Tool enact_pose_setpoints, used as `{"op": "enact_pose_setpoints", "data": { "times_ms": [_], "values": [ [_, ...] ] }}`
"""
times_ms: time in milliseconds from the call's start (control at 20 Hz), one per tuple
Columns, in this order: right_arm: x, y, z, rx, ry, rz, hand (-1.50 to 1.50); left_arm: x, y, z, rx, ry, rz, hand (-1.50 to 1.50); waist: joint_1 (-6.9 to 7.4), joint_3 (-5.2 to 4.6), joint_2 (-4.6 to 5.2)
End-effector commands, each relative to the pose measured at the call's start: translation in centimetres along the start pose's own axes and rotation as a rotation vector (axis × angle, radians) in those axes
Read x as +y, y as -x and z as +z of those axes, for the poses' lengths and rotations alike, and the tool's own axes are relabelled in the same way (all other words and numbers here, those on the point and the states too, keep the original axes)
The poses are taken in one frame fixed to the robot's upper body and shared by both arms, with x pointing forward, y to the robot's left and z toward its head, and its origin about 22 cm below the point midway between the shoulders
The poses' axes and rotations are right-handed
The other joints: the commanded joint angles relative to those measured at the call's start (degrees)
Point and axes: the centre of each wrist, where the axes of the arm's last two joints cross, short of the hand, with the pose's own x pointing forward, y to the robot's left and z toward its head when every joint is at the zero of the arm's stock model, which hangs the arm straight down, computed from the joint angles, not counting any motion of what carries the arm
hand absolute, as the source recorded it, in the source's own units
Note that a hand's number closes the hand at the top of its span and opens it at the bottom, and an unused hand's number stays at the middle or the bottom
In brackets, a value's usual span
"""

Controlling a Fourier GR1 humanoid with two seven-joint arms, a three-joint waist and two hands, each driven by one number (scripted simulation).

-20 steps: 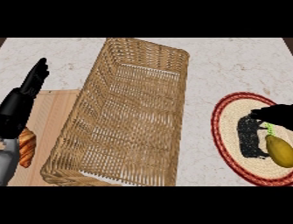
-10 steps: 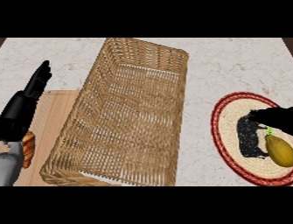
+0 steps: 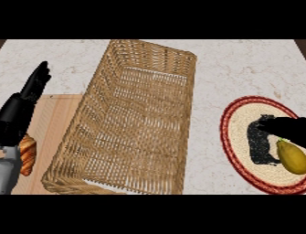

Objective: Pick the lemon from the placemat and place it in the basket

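Lemon [image 3: 294, 157] lies on round red-rimmed placemat [image 3: 240, 160] near tabletop's right edge, beside a dark patch on the mat. Right hand [image 3: 297, 132] over lemon, fingers curled by its top, grasp cannot tell. Wicker basket [image 3: 131, 123] mid-tabletop. Left hand [image 3: 22, 107] released, fingers straight, at left edge over wooden board [image 3: 57, 119] with bread [image 3: 27, 153]

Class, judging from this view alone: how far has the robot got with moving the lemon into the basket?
Nothing is finished. The lemon lies on the placemat, and the wicker basket holds nothing. In hand: the right hand is over the lemon. Left: grasping, lifting, carrying across, releasing. The left hand rests open by the cutting board.
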Motion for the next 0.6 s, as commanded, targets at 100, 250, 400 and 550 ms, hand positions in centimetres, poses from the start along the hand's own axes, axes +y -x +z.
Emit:
{"op": "enact_pose_setpoints", "data": {
  "times_ms": [100, 250, 400, 550],
  "values": [
    [1.0, -0.2, -0.3, -0.006, -0.018, -0.002, -1.50, 0.4, 0.0, 0.1, -0.009, 0.004, 0.005, 0.00, -0.03, -0.01, -0.02],
    [3.4, 2.0, -1.0, 0.002, -0.046, -0.005, -1.50, 0.5, -0.6, -0.9, 0.011, -0.002, 0.001, 0.00, 0.08, 0.01, 0.06],
    [4.1, 1.0, -1.3, 0.015, -0.030, -0.025, -1.50, -1.9, -0.9, 0.1, -0.010, 0.014, 0.006, 0.00, -0.01, 0.01, -0.02],
    [1.5, 0.6, -2.5, 0.031, -0.036, -0.008, -1.50, 1.0, -0.5, 0.0, 0.010, 0.008, 0.002, 0.00, 0.19, 0.00, -0.01]
  ]
}}
